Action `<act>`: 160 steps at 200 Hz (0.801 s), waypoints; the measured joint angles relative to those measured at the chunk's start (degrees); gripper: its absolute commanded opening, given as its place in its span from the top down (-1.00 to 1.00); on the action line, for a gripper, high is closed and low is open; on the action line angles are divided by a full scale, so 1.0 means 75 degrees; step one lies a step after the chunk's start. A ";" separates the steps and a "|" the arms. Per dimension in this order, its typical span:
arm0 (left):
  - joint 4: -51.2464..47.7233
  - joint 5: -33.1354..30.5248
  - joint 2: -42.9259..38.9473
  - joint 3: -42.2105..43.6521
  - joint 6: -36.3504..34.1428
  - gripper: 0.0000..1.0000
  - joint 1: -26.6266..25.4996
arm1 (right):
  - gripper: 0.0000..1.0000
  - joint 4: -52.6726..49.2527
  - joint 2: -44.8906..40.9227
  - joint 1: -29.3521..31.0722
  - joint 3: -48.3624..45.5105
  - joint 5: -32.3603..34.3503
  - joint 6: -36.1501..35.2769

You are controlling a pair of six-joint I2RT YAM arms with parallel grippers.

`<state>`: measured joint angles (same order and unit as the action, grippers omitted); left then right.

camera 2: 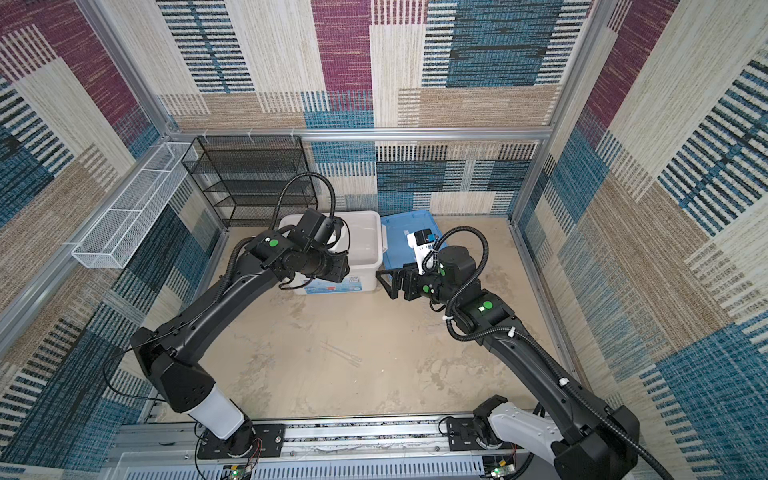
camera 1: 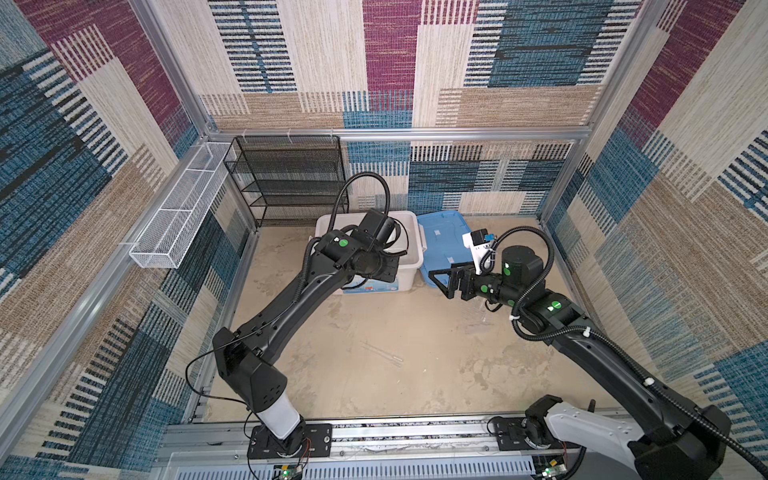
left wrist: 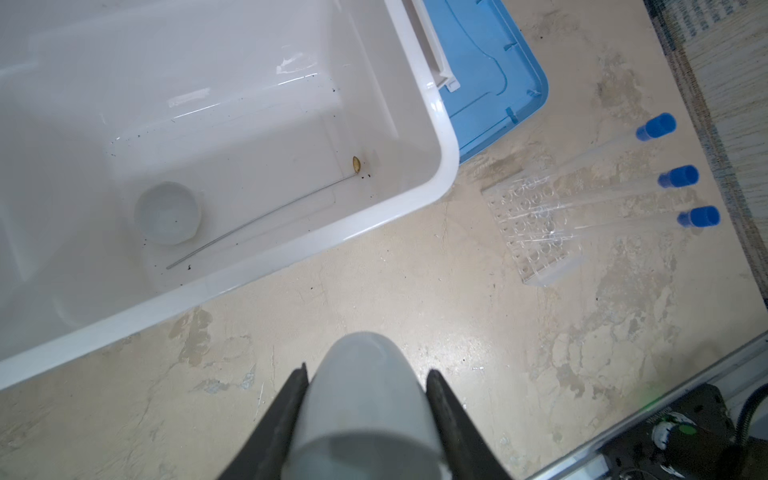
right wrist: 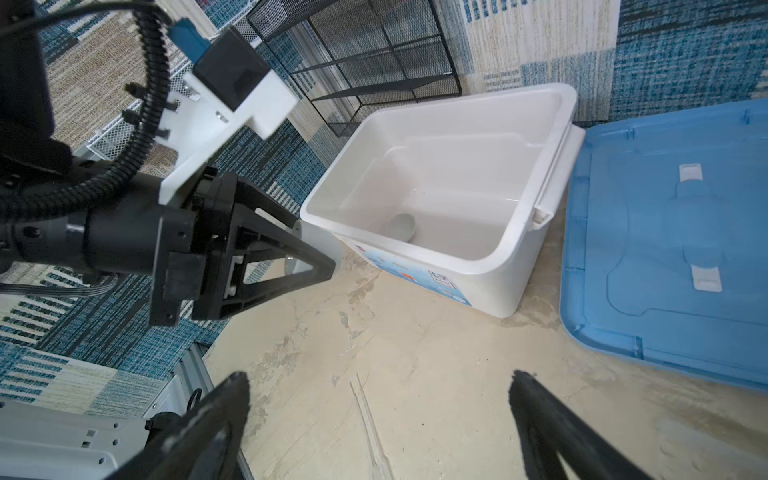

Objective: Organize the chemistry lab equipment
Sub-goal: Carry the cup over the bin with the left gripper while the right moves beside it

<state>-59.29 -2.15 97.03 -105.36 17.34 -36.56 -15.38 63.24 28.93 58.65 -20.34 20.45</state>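
My left gripper [left wrist: 366, 372] is shut on a small white round dish [left wrist: 365, 415], held over the table just outside the white bin's near rim [left wrist: 449, 166]. On the bin floor lie a second white dish [left wrist: 168, 212] and the thin metal rod [left wrist: 266, 216] with its brass spoon tip. Three clear blue-capped tubes [left wrist: 678, 176] sit slanted in a clear rack [left wrist: 536, 224] to the right of the bin. My right gripper [right wrist: 379, 378] is open above the table, with nothing between its fingers. Clear droppers [right wrist: 370, 419] lie on the table below it, also visible in a top view [camera 1: 382, 353].
The blue lid [camera 1: 440, 245] lies flat right of the bin [camera 1: 411, 232]. A black mesh shelf [camera 1: 291, 178] stands against the back wall and a white mesh basket [camera 1: 178, 216] hangs on the left wall. A metal rail [camera 1: 415, 436] runs along the front.
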 measured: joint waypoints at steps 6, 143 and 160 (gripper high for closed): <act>-0.0096 0.0085 0.0163 -0.0256 -0.0061 0.40 0.0134 | -0.98 0.0023 0.0117 0.0000 0.0119 0.0000 0.0000; -0.1973 0.0507 0.4124 -0.5176 -0.0731 0.41 0.2145 | -0.99 0.0187 0.3083 0.0000 0.3045 -0.0041 -0.0318; -0.2028 0.0507 0.4473 -0.5490 -0.0729 0.41 0.2157 | -0.99 0.0172 0.3410 0.0000 0.3270 -0.0082 -0.0364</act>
<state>-74.50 1.65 130.58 -146.54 11.88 -20.38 -14.09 88.82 28.93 83.18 -20.95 17.72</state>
